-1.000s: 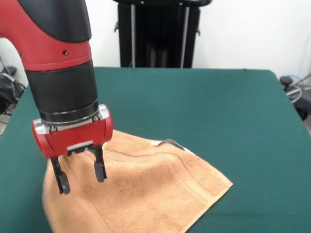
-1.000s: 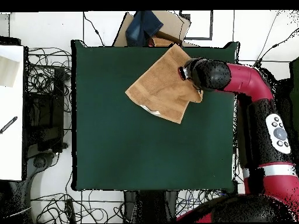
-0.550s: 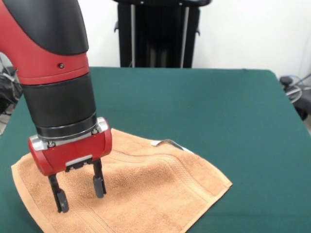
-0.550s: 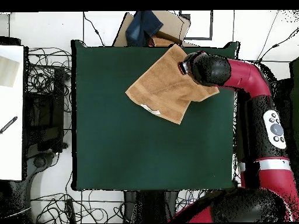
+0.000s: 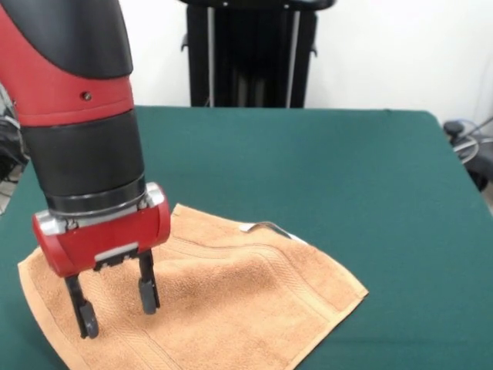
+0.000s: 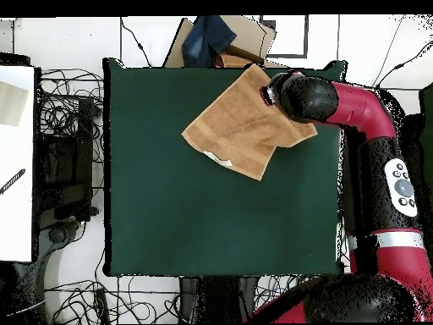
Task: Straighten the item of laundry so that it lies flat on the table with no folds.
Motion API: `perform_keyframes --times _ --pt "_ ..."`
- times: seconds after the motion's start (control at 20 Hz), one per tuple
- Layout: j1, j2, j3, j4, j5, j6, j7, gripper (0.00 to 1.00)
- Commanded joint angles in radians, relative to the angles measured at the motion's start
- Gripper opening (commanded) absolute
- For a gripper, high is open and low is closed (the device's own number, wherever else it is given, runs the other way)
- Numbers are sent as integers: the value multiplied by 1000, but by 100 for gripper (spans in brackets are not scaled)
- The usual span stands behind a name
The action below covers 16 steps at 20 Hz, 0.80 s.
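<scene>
The gripper [image 5: 114, 307], 2 fingers spread and empty, hangs over the towel [image 5: 231, 297], hiding part of its edge.

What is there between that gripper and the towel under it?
Nothing. In the front view the open gripper hangs just over the tan towel with only air between; whether its tips touch the cloth is unclear.
</scene>
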Motion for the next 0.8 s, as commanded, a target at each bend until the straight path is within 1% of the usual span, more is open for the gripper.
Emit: perform_keyframes --times 0.05,0.1,0.2,0.35,0.45,0.65,0.8 --pt "56 -157 -60 280 26 57 114 100" --pt "64 -157 -65 289 31 89 106 100" --pt "77 -158 -77 320 40 109 120 100" --pt "83 -174 -94 364 47 73 156 100" --pt "81 -163 -101 372 49 54 152 100" --pt "87 -132 -122 375 32 9 150 100" --pt "98 -118 -141 369 18 0 154 100"
